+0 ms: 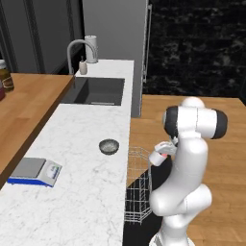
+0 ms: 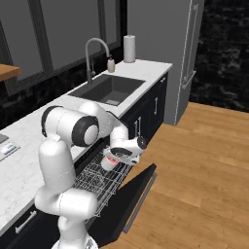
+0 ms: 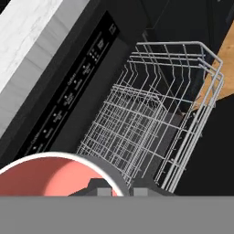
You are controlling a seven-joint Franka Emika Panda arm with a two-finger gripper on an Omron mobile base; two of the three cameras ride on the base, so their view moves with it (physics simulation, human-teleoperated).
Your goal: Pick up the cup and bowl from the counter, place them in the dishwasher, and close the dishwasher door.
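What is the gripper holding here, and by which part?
The gripper holds the red-pink cup by its rim, above the pulled-out white wire rack of the dishwasher. The bowl sits untouched on the counter.

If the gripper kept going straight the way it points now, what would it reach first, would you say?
Most likely the white wire rack of the dishwasher, since the gripper, holding the cup, points down into it; depth is uncertain.
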